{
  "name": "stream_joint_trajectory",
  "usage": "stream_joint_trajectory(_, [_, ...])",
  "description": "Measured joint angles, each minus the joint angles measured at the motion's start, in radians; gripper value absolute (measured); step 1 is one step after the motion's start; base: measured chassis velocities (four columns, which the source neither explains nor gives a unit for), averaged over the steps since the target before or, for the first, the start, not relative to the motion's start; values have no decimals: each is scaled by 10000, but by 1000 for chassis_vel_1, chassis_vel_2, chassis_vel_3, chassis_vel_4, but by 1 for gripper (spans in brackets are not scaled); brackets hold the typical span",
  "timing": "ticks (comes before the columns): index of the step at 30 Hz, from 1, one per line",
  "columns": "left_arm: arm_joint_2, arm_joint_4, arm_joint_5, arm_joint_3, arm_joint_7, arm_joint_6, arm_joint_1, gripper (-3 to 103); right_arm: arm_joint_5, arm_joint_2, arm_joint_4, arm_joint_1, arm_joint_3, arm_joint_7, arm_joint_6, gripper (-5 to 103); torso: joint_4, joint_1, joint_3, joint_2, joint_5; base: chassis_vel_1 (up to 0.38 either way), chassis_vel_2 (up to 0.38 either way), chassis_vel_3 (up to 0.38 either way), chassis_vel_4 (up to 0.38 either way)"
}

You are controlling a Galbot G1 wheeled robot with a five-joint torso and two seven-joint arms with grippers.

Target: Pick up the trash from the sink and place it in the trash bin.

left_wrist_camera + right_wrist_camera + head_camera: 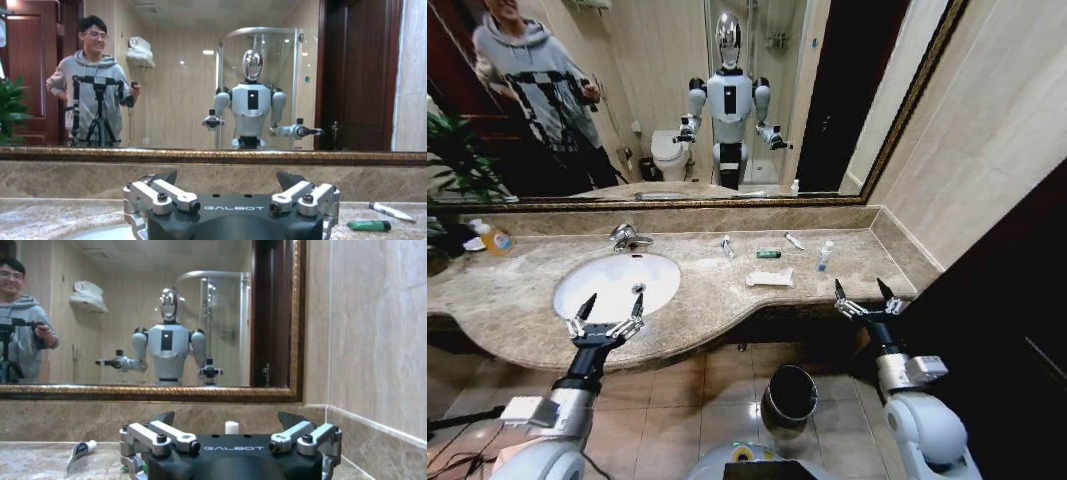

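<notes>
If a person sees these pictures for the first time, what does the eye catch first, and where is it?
First, the two open grippers held out over the marble counter's front edge: the left gripper before the white sink, the right gripper near the counter's right end. Next, the litter scattered on the counter right of the basin: a flat white packet, a green tube. The black trash bin stands on the floor below.

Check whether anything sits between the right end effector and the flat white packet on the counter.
Nothing visible does. The right end effector hovers open at the counter's front edge, and the flat white packet lies on bare marble toward the sink, with clear counter between them.
</notes>
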Motion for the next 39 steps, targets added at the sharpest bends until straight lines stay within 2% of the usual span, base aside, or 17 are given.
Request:
stream_joint_trajectory(6, [0,0,0,0,0,0,0,100,45,41,-528,-146,98,-57,395,100,-2,-1,0,0,0,0,0,0,0])
stream_joint_trajectory(10, [0,0,0,0,0,0,0,100,6,-30,-813,143,40,-69,415,100,-2,-1,0,0,-1,0,0,0,0])
stream_joint_trajectory(13, [-1,0,0,0,0,0,0,100,-150,-319,-1599,1014,-142,41,266,100,1,0,0,0,1,0,0,0,0])
stream_joint_trajectory(22, [0,0,0,0,0,0,0,100,-153,-982,-2526,1898,-345,62,-7,100,-3,-1,0,0,0,0,0,0,0])
stream_joint_trajectory(30, [0,0,0,0,0,0,0,100,45,-1595,-4685,4060,-1209,309,-276,100,0,1,1,0,0,0,0,0,0])
stream_joint_trajectory(32, [0,0,0,0,0,0,1,100,76,-1736,-5721,4908,-1478,346,-259,100,1,0,1,0,2,0,0,0,0])
stream_joint_trajectory(39, [0,0,0,0,0,0,0,100,156,-1757,-7069,5976,-1795,379,-157,100,0,1,1,-1,-1,0,0,0,0])
